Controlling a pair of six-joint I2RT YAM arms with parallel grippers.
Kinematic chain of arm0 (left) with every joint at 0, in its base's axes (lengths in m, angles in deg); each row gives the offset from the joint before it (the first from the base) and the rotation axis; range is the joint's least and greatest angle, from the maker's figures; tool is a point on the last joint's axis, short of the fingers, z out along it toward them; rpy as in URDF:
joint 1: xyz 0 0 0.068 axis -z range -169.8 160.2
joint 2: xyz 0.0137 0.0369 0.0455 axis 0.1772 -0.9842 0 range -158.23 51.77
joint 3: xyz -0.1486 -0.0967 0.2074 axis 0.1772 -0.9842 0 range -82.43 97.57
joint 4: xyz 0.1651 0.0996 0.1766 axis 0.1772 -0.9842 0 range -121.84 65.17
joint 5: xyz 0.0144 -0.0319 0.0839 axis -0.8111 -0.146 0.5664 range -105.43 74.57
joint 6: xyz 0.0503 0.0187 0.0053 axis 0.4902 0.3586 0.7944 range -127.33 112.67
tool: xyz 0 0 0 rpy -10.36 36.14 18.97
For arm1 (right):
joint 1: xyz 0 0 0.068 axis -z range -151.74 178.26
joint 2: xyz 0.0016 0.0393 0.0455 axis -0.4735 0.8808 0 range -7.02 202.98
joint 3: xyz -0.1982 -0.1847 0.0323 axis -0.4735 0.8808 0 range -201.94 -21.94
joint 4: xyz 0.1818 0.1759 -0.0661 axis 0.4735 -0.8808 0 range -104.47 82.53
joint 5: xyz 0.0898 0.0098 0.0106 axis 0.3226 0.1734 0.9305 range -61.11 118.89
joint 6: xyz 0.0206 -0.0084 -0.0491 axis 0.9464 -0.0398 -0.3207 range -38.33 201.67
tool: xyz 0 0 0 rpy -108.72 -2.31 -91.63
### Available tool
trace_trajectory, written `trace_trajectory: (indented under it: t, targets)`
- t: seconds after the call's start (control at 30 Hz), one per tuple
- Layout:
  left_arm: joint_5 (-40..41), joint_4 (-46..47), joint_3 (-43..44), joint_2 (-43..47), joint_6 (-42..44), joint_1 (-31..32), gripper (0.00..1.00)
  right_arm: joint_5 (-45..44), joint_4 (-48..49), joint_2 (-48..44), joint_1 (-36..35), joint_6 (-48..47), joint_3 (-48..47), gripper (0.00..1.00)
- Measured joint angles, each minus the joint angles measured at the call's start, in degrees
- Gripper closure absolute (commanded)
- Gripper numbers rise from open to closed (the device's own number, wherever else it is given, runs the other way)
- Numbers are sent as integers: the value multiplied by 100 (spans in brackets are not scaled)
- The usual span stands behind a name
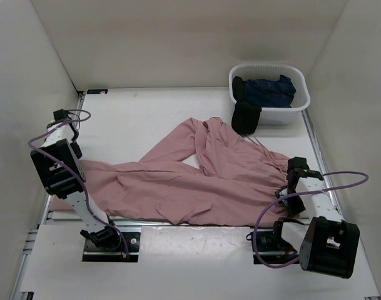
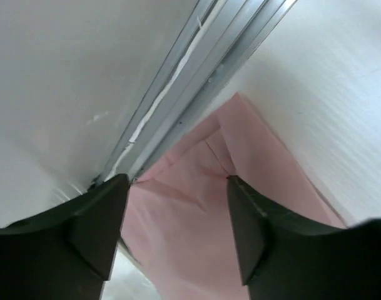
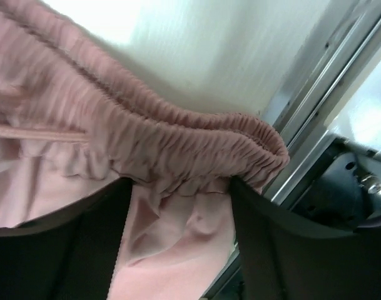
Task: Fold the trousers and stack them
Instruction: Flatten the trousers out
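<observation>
Shows the trousers (image 1: 196,181) sprawled unfolded and wrinkled over the near half of the bench (image 1: 134,119), with the gathered waistband (image 3: 177,134) by the right edge, one leg stretched along the near edge as far as the left edge, and the other leg angled up towards the middle of the far edge. Finds the right gripper (image 3: 177,184) at that waistband, close to the near-right corner, with its dark fingers (image 3: 84,250) spread well apart, the elastic band crossing just past both tips and loose pink cloth filling the gap between them. Cannot tell whether either pad actually touches the cloth. Picks out a thin pink drawstring (image 3: 34,132) lying flat on the fabric just inside the band. Puts the left gripper (image 2: 177,181) at the left edge, jaws likewise held wide and pinching nothing, above the end of the long leg, right beside the aluminium rail (image 2: 196,81) bordering the bench. Places a white basket (image 1: 301,103) in the far-right corner, holding dark navy garments (image 1: 271,90), with a black garment (image 1: 246,117) draped over its near rim and hanging down to the bench, touching or just beside the far part of the trousers.
</observation>
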Motion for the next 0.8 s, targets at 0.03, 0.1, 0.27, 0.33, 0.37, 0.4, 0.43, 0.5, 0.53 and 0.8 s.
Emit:
trace_trajectory:
  t: [0.03,0.1,0.27,0.33,0.37,0.4,0.43,0.5,0.53,0.8]
  targets:
    - [44,2,-7,-74,0,-2,13,-20,-2,0,0,-68,-39,25]
    - [114,17,-87,-76,11,-24,5,-111,-81,-46,0,-192,-223,21]
    - [319,2,-623,560,0,-153,0,-627,-498,-603,0,-415,-1196,15]
    - [396,15,-933,925,-9,-317,0,-861,-619,-844,0,-450,-1443,15]
    - [426,33,-1091,1062,-7,-404,1,-935,-640,-905,0,-461,-1475,15]
    - [455,20,-1266,1176,-9,-490,4,-988,-680,-966,0,-479,-1478,15]
    - [479,2,-1423,1233,-11,-564,4,-999,-743,-968,0,-509,-1475,15]
    - [505,-114,-1598,1215,-7,-623,4,-955,-748,-870,4,-599,-1473,18]
    - [474,-214,-1617,1198,-7,-551,4,-887,-713,-776,4,-688,-1475,18]
    - [-603,-1141,1460,671,-11,1915,2,-415,-46,560,4,-1241,-2291,22]
